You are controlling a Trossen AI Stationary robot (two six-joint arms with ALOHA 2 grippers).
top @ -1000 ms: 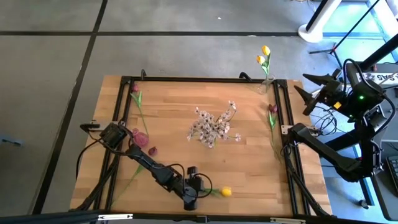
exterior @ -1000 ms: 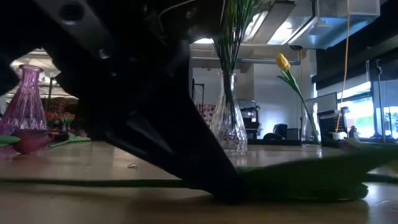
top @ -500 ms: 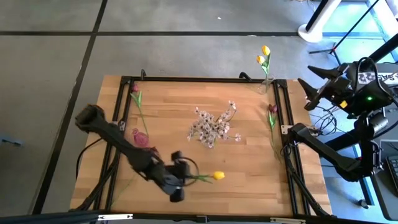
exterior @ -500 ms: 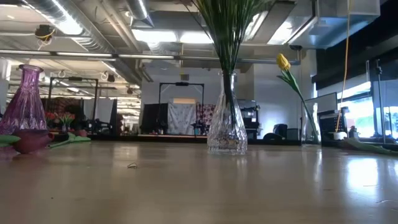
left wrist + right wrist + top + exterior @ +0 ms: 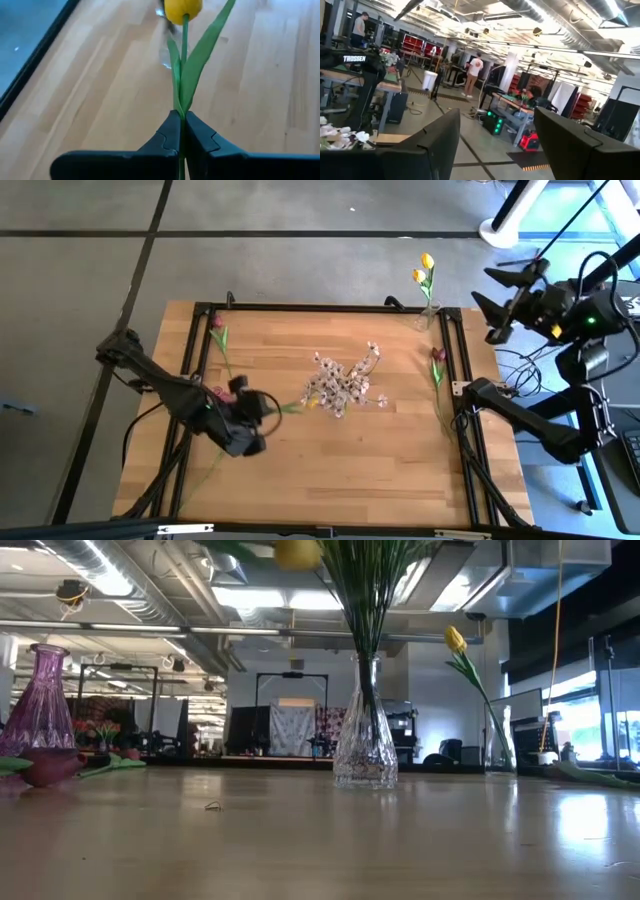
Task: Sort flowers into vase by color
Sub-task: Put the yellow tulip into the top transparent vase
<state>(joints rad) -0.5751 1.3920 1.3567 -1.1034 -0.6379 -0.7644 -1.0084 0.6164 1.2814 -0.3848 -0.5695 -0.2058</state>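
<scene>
My left gripper (image 5: pixel 260 406) hangs above the table's left part, shut on a yellow tulip whose head (image 5: pixel 312 402) points toward the spray of pale blossoms (image 5: pixel 340 380). The head (image 5: pixel 297 552) shows high in the low view. Those blossoms stand in a clear vase (image 5: pixel 366 740) at mid-table. Two yellow tulips (image 5: pixel 424 270) stand in a thin vase (image 5: pixel 430 316) at the far right corner. Dark red tulips lie on the wood at the far left (image 5: pixel 217 324) and the right (image 5: pixel 437 355). My right gripper (image 5: pixel 492 305) is open, raised beyond the table's right edge. My left gripper (image 5: pixel 181 119) pinches the yellow tulip's green stem (image 5: pixel 181 102) between its two shut fingers, below the long leaf (image 5: pixel 202 50). The stem runs on straight ahead of the fingers to the head (image 5: pixel 183 9). The tulip is lifted clear of the table, roughly level.
A purple vase (image 5: pixel 40 700) stands at the left by the left arm, a pink spot (image 5: pixel 214 392) from above. A black frame (image 5: pixel 320 308) rims the wooden table. Bare wood (image 5: pixel 380 470) spreads over the near right part.
My left gripper, shut on the yellow tulip's stem, has risen from the table's near edge and swung toward the left and far side, carrying the flower lifted clear; its head now points at the blossoms. The right arm has turned a little off the table.
</scene>
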